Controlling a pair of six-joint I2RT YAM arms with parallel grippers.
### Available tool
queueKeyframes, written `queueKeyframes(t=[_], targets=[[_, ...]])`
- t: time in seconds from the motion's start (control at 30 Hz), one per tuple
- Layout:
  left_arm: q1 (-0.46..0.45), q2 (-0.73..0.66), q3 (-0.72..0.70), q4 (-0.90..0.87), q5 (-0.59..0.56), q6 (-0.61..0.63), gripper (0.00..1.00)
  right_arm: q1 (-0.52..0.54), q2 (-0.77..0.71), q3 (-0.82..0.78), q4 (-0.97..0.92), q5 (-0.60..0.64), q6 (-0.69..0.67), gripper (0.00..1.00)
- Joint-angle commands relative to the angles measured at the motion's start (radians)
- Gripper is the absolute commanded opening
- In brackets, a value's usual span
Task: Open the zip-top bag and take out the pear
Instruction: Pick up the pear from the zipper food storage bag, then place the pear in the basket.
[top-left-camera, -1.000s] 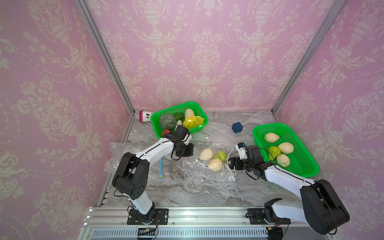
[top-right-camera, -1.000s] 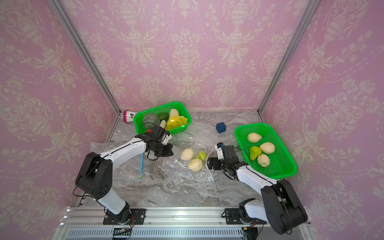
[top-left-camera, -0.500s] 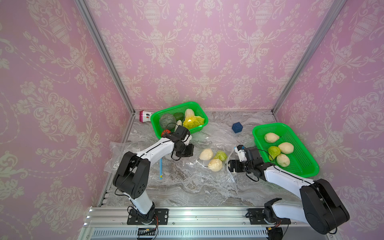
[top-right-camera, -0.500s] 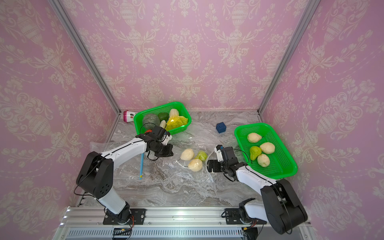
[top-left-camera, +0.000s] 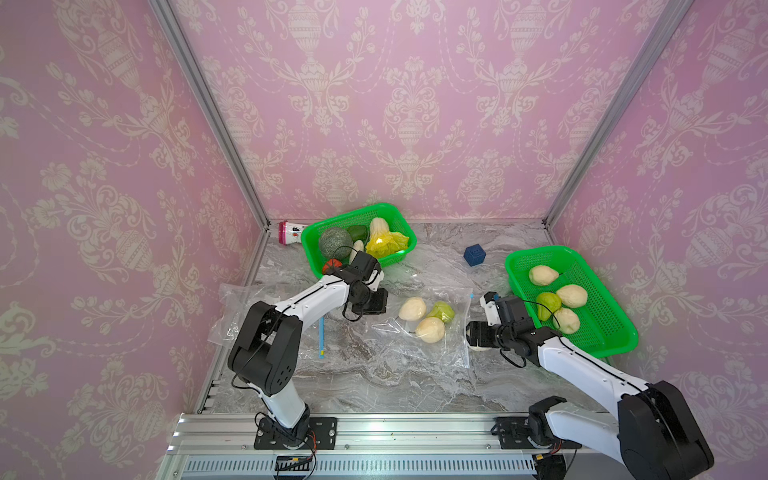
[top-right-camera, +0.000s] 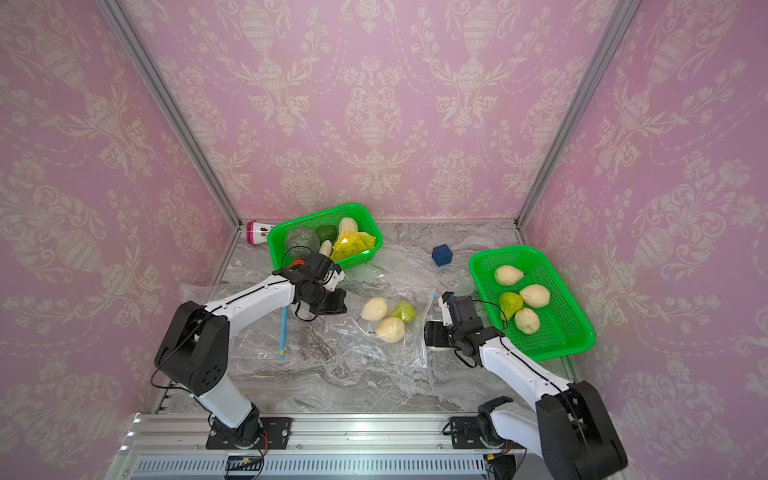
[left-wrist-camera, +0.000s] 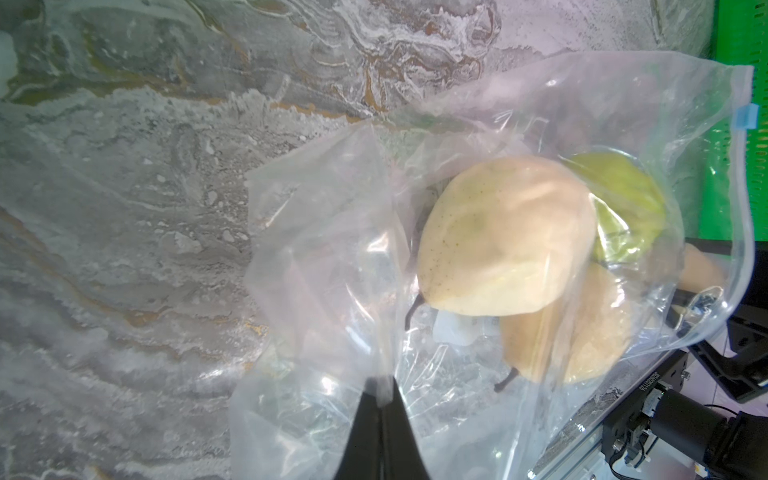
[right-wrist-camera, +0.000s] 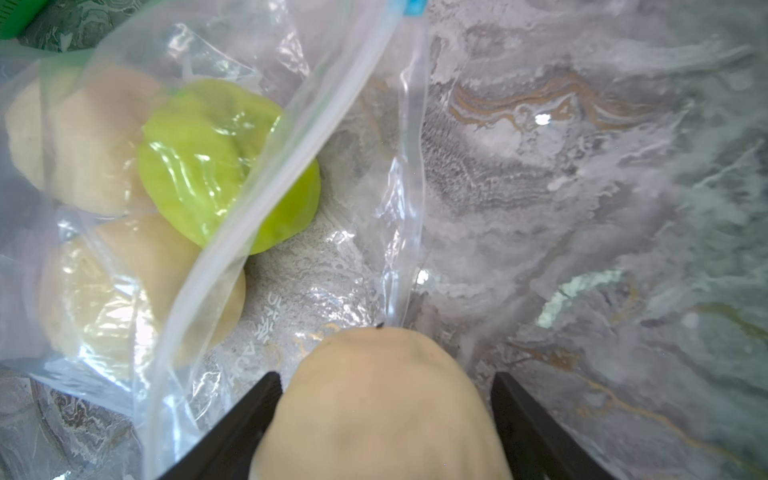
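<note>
Right wrist view: pear (right-wrist-camera: 374, 415) is noted at the mouth of the zip-top bag (right-wrist-camera: 291, 299), on the bag's lower lip, apart from the three fruits inside. Skin is judged smooth and rounded, the body firm and probably light. It is likely to slip from flat fingers, so it is best taken across the widest belly, not the tapering neck. Right tool (right-wrist-camera: 386, 378) is spread wide astride that belly. One finger looks to be against the skin and a thin gap is seen at the other, so a firm clamp cannot be told. Left tool (left-wrist-camera: 380, 395) is pressed together, pinching a fold of limp film at the bag's closed end.
</note>
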Motion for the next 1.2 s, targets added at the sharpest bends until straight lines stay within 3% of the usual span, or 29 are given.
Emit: queueKeyframes(t=[0.0,0.23,0.37,0.53,0.63,1.17], targets=[[0.006,0.014,0.027,-0.022,0.020,0.033,0.00,-0.042,-0.065,0.071,-0.065,0.031,0.028,0.77],[0.006,0.017,0.040,-0.026,0.022,0.034,0.00,-0.192,-0.087,0.244,-0.147,0.038,-0.019,0.76],[0.006,0.021,0.042,-0.030,0.025,0.041,0.00,-0.359,-0.056,0.334,-0.144,0.029,-0.062,0.74],[0.006,0.032,0.045,-0.026,0.031,0.052,0.00,-0.610,0.025,0.357,-0.031,-0.070,-0.064,0.73],[0.006,0.045,0.061,-0.032,0.039,0.061,0.00,-0.698,0.114,0.363,0.057,-0.118,-0.043,0.70],[0.006,0.090,0.099,-0.032,0.048,0.077,0.00,-0.718,0.555,0.489,0.423,-0.227,0.040,0.70]])
